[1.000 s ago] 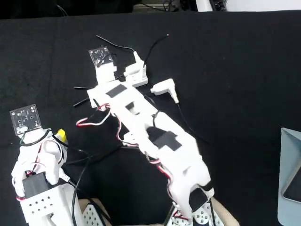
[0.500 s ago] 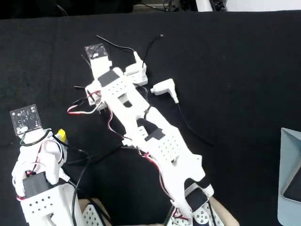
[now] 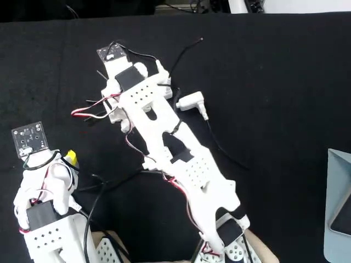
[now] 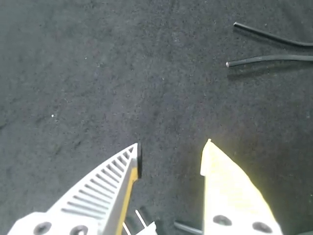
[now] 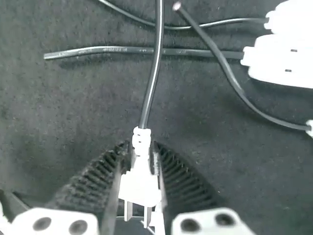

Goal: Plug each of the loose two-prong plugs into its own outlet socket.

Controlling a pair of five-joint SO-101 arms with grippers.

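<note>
A white plug [image 5: 139, 182] is pinched between the right gripper's [image 5: 140, 147] closed fingers, prongs toward the wrist. Its cord runs out over the black cloth [image 3: 285, 82], near white connectors [image 5: 283, 56]. The left gripper [image 4: 172, 145] hangs over the cloth with its fingers spread and holding nothing.

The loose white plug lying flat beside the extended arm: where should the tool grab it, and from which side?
Take the white plug by its blocky body, coming straight down from above and closing across its short width. It lies flat, and its cord leaves the thin end, so stay off that end.
</note>
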